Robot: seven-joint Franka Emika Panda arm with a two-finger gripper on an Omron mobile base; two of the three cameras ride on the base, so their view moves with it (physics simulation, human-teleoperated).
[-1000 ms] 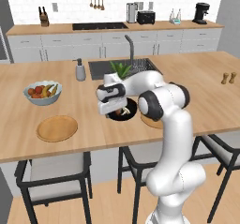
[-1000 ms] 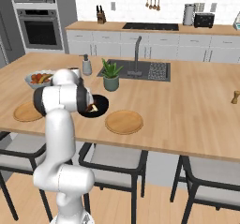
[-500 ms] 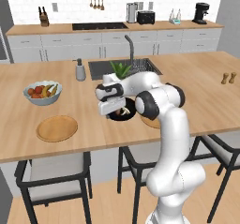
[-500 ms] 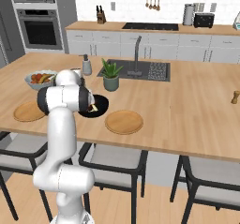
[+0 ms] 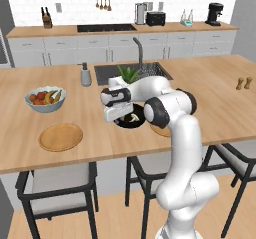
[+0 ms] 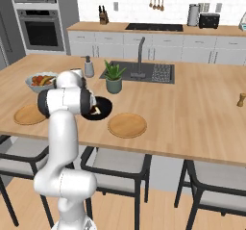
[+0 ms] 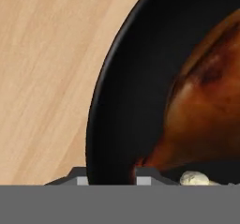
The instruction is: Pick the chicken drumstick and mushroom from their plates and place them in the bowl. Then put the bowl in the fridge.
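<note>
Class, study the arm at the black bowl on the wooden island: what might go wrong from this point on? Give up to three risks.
1. The tool straddles just the rim of the round matte black bowl; lifted from one edge, it may tilt or slip.
2. The glossy reddish-brown chicken drumstick and small pale mushroom lie loose inside and might roll out.
3. The potted green plant stands close behind the bowl; a swing could knock it.

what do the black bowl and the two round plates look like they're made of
The bowl looks like matte black ceramic or plastic: flat dark surface, only a faint sheen along the rim. The plates look like light unvarnished wood: warm tan with a thin raised rim and no gloss. Being rendered, both stay guesses.
</note>
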